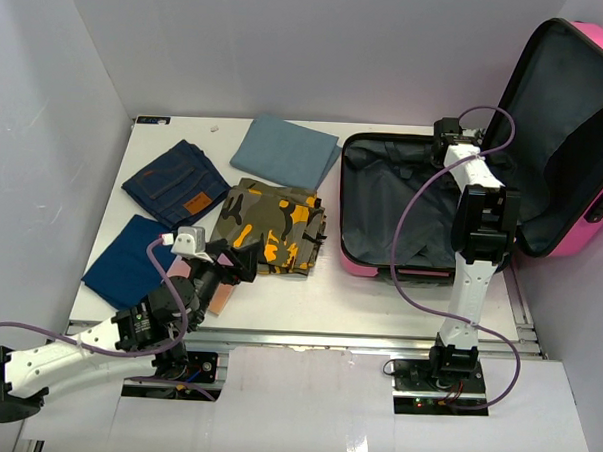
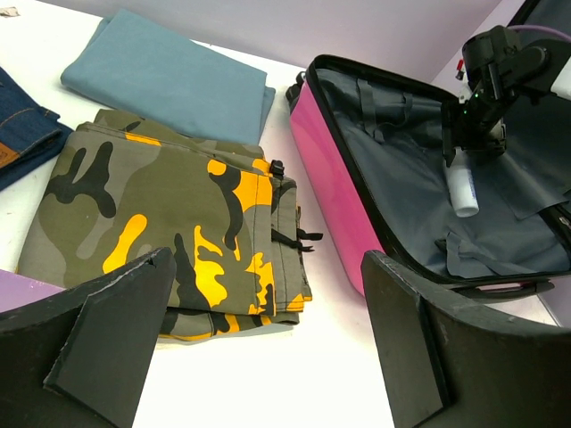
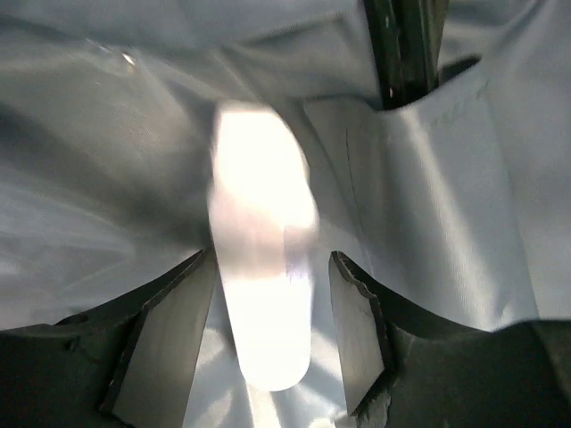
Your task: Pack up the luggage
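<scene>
From above, we see the glossy hot-pink hard-shell luggage [image 1: 358, 266] lying open at three o'clock on the counter [image 1: 378, 299]. Its lid is propped up so the right pincer [image 1: 452, 134] can reach the grey lining.

The left wrist view shows the left pincer [image 2: 268, 259] spread wide and empty, facing the folded camouflage trousers [image 2: 161, 205] at eleven o'clock, probably its next pick.

In the right wrist view, a blurred white cylindrical bottle [image 3: 263, 250] sits between the fingers. It is being let go.
</scene>
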Robot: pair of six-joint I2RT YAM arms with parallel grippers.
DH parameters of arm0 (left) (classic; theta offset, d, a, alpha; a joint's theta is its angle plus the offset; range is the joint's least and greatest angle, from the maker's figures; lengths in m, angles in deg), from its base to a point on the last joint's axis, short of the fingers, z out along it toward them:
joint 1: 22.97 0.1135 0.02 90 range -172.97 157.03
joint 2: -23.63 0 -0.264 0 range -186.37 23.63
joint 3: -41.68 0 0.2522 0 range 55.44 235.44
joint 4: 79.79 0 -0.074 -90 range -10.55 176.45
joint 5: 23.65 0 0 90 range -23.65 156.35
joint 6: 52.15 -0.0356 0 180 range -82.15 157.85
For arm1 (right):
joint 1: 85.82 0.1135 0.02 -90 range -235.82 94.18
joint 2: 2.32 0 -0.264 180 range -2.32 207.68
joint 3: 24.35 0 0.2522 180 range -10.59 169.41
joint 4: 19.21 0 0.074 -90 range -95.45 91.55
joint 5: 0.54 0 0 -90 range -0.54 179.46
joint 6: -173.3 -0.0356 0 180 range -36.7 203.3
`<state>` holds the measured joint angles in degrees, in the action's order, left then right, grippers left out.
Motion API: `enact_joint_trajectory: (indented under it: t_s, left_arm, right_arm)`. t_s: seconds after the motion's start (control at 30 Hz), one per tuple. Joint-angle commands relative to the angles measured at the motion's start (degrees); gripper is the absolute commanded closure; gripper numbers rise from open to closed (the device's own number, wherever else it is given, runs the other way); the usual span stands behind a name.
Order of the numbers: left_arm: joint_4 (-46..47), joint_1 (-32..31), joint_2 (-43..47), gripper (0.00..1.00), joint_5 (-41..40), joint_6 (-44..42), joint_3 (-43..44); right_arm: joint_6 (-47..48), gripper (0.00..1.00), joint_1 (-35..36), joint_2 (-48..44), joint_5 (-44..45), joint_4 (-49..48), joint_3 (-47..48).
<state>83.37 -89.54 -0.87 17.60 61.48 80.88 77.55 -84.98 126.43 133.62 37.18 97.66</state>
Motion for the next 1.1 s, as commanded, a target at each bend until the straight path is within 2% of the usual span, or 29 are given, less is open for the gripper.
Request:
enact_joint_trajectory:
  t_s: [0.0,0.53,0.8,0.97,1.07]
  left_arm:
    - [-0.94,-0.41,-0.63,0.04,0.58,0.41,2.13]
    - [-0.88,-0.41,-1.01,0.04,-0.69,0.71,1.9]
    - [0.3,-0.41,-3.62,0.05,-7.2,3.32,1.84]
    - [-12.01,-0.14,-11.2,0.08,-13.41,13.63,9.25]
    - [-22.58,2.8,-17.92,0.09,-14.12,22.36,14.43]
  right_arm:
    - [2.65,0.39,-0.14,-0.66,-2.21,-4.89,2.08]
    - [4.97,0.39,0.2,-4.89,-8.54,-5.92,-1.11]
    - [2.73,0.38,4.35,-12.86,-7.96,1.0,3.35]
    - [1.89,0.38,14.57,-24.17,-12.57,2.41,0.32]
    - [1.54,0.38,24.58,-28.57,-12.0,2.12,-4.93]
